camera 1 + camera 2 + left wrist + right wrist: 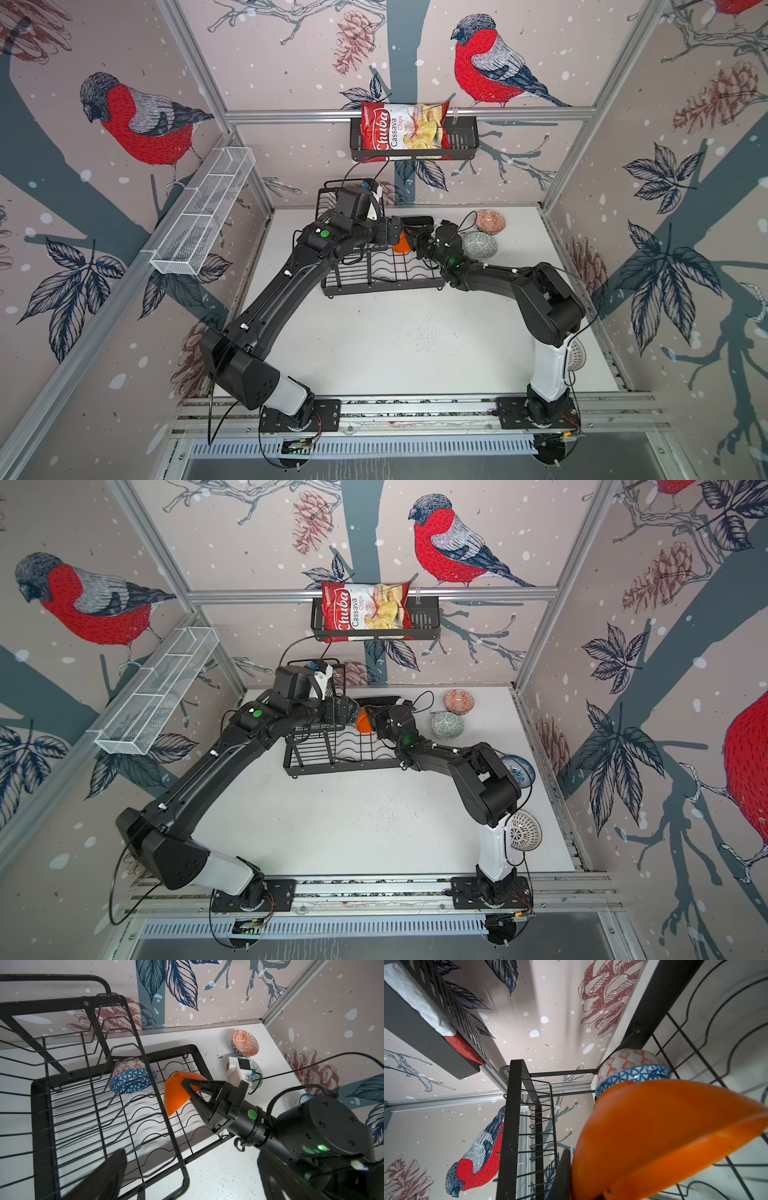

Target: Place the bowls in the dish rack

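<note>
My right gripper (pixel 188 1087) is shut on the rim of the plain orange bowl (pixel 176 1095) (pixel 400 244) (pixel 364 722) and holds it tilted on edge over the wavy base of the black dish rack (pixel 41 1105) (pixel 374 287). One finger (pixel 563 1172) shows beside the orange bowl (pixel 664 1136). A white bowl (pixel 133 1080) (pixel 633 1073) with orange-red and blue patterns stands tilted on edge in the rack's far corner. My left gripper (pixel 191 1178) stands open and empty above the rack's front side. On the table right of the rack sit an orange-red patterned bowl (pixel 487 220) and a grey-green bowl (pixel 481 244).
A white bowl with blue flowers (pixel 519 771) and a white lattice bowl (pixel 525 831) sit by the right wall, partly behind the right arm. A black shelf basket with a chips bag (pixel 415 137) hangs on the back wall, a white mesh basket (pixel 203 212) on the left.
</note>
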